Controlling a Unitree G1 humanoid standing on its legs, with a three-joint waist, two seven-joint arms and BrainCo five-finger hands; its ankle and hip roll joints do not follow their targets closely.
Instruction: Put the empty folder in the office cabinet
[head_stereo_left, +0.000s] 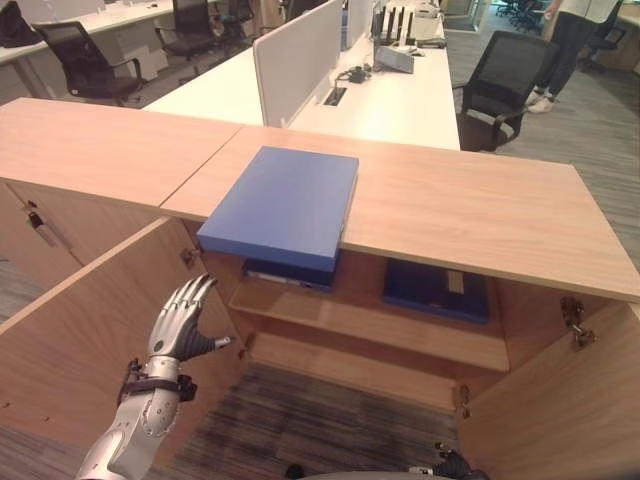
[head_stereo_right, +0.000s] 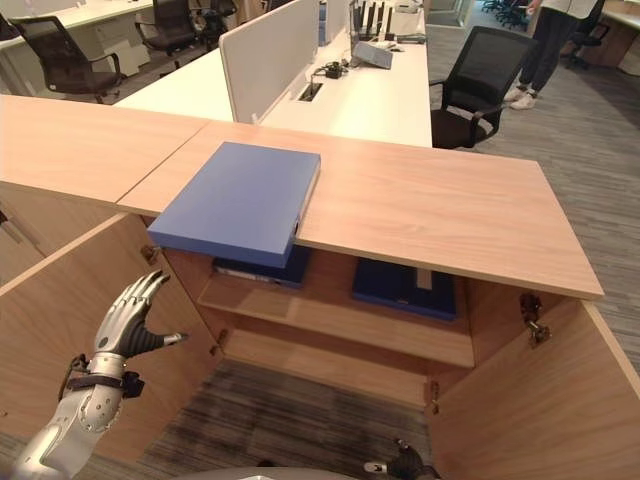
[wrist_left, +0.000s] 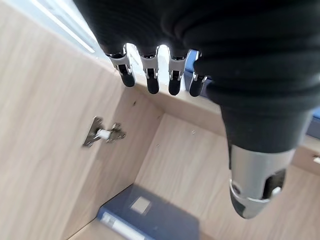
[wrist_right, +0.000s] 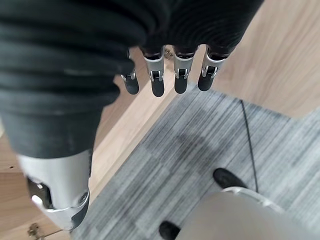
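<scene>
- Left eye view: the left hand (head_stereo_left: 181, 325) is raised in front of the open office cabinet (head_stereo_left: 420, 345), beside the inner face of the left door (head_stereo_left: 90, 330); its fingers are straight and spread, thumb out to the side, holding and touching nothing. The blue folder (head_stereo_left: 285, 205) lies flat on the cabinet top (head_stereo_left: 470, 205), its near end overhanging the front edge; its long axis runs from that front edge toward the back edge. Two dark blue folders (head_stereo_left: 437, 288) lie flat on the upper shelf (head_stereo_left: 370, 322).
- Right eye view: the same layout; the right door (head_stereo_right: 540, 400) stands open, and a white desk (head_stereo_right: 350, 95) and a black chair (head_stereo_right: 480, 85) stand beyond the cabinet's back edge.
- Left wrist view: the left hand's fingers (wrist_left: 151, 75) extend straight, with nothing in them; a door hinge (wrist_left: 104, 134) shows past them.
- Right wrist view: the right hand (wrist_right: 165, 75) hangs over grey carpet (wrist_right: 200, 150) beside a wooden panel, fingers straight and relaxed, holding nothing.
</scene>
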